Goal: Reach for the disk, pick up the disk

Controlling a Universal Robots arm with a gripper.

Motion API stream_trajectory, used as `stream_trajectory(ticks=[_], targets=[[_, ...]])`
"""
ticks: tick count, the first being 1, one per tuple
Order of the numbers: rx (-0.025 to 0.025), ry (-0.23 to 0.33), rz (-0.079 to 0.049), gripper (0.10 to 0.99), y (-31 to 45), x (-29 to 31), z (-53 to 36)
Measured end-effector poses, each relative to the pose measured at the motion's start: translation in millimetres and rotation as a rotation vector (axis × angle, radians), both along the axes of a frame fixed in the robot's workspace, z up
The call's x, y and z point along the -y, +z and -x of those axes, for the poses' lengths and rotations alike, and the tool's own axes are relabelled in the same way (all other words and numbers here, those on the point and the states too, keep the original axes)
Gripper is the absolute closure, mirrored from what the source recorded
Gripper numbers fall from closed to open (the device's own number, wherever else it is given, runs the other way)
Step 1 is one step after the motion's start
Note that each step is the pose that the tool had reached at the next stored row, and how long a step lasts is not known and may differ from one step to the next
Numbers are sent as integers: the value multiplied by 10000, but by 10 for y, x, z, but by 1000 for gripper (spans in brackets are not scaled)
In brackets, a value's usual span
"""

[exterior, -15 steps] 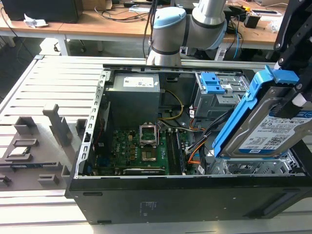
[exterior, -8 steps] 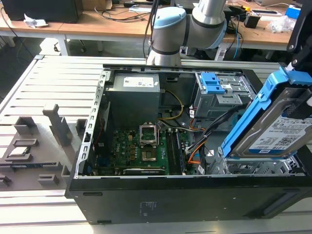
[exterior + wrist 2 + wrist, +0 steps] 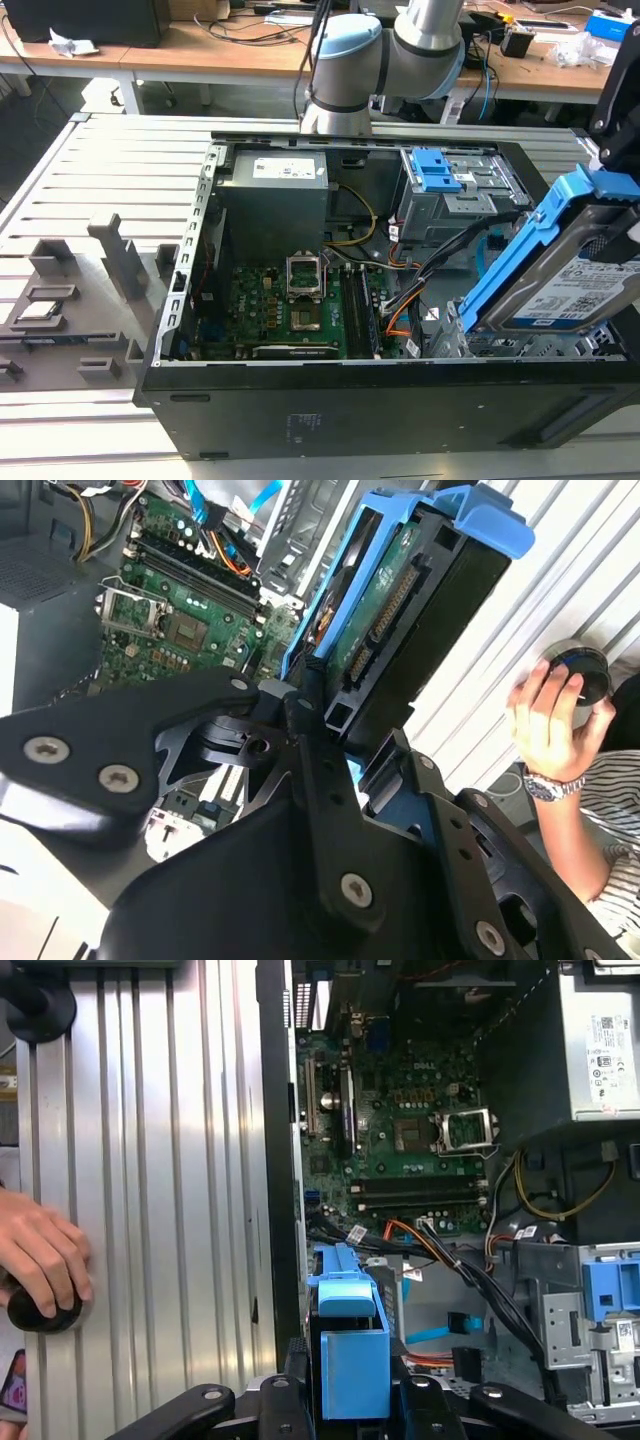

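Disk (image 3: 585, 280), a flat silver hard drive with a white-and-blue barcode label in a bright blue plastic carrier frame, hangs tilted over the open black computer case (image 3: 330, 410) at about 3 o'clock in the exterior view, its long axis slanting up toward 1 o'clock. In the second wrist view the black gripper (image 3: 335, 715) has its jaws clamped on the disk's near end, so the drive runs straight out from them. A person's hand (image 3: 548, 720) rests on the ribbed grey desk (image 3: 150, 1160) nearby.
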State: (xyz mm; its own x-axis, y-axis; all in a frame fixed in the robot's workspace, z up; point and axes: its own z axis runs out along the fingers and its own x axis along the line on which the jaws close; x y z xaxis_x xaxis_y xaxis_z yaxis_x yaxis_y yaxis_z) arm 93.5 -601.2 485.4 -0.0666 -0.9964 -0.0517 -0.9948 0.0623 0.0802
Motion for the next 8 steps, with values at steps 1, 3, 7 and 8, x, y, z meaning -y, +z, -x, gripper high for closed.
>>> stream_trajectory(ticks=[1,3,7,8], targets=[[-12,0,-1,718,-18,0,-9],[-67,0,0,718,-80,0,-55],[-106,52,-2,718,-142,-34,-119],[-108,80,-1,718,-150,-44,-127]])
